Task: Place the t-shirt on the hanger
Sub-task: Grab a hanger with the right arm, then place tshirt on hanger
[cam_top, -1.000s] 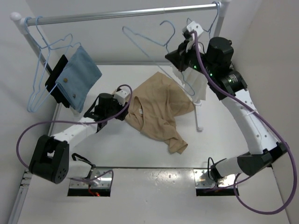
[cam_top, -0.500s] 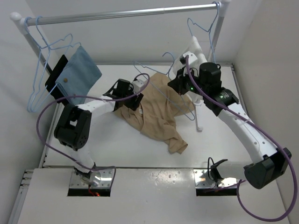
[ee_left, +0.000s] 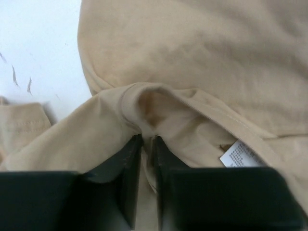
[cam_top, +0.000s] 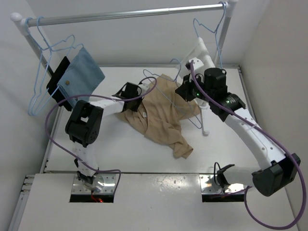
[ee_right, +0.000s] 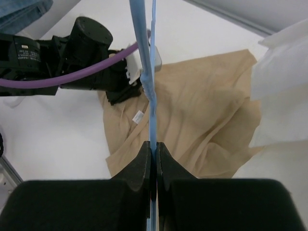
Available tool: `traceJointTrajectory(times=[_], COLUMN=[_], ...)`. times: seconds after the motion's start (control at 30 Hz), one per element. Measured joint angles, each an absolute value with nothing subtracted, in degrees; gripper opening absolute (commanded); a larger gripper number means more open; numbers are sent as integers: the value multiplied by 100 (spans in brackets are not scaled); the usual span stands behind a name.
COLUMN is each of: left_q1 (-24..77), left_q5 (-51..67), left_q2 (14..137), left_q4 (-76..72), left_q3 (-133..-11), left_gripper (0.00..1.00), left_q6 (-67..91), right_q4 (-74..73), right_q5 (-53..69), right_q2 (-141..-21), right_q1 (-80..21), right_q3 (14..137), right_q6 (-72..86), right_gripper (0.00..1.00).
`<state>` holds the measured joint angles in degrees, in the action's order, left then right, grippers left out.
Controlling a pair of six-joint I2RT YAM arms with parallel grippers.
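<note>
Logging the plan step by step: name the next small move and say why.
Probably raise the left fingers a little: they pinch the t-shirt at its collar, low on the table, while the right fingers hold the hanger over it. Lifting should open the neck for the hanger's end.

The t-shirt (ee_left: 202, 57) runs off the left wrist view's top and right edges; its label (ee_left: 239, 154) print is too blurred to read. The hanger (ee_right: 152, 120) wire exits the right wrist view's top, hook unseen there.
</note>
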<state>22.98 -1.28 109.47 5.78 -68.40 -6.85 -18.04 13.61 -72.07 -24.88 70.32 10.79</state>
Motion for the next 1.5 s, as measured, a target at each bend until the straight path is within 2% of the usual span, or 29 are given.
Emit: traceJointTrajectory(times=[0.03, 0.1, 0.5, 0.83, 1.0, 1.13, 1.4, 1.5], left_q1=[2290, 2270, 1708, 1684, 1684, 1684, 1728, 1752], left_q5=[-130, -113, 891, 1291, 1315, 1356, 1347, 1317], left_q2=[10969, 10986, 10768, 10374, 10370, 10370, 10422, 10523], left_q4=[569, 593, 1448, 1678, 1723, 1730, 1730, 1680], left_q3=[-6849, -6862, -7483, -7472, -7472, -7472, -7365, -7365], left_gripper=[10, 0, 1, 4, 11, 25, 28, 41], left_q6=[-679, -698, -550, -526, -502, -482, -469, -506], right_q4=[-1817, -1859, -2370, -1837, -1820, -1796, -1798, -1804], right_q5=[1358, 1369, 2062, 2477, 2600, 2637, 2534, 2482], right_q2=[-7194, -7168, -7089, -7150, -7183, -7288, -7950, -8106], right_q1=[-2488, -2488, -2502, -2633, -2729, -2792, -2862, -2862], right_q3=[6984, 6879, 5787, 5494, 5481, 5426, 5411, 5411], right_q6=[1098, 1144, 1439, 1892, 1911, 1911, 1876, 1839], right_gripper=[0, 0, 0, 0, 0, 0, 0, 0])
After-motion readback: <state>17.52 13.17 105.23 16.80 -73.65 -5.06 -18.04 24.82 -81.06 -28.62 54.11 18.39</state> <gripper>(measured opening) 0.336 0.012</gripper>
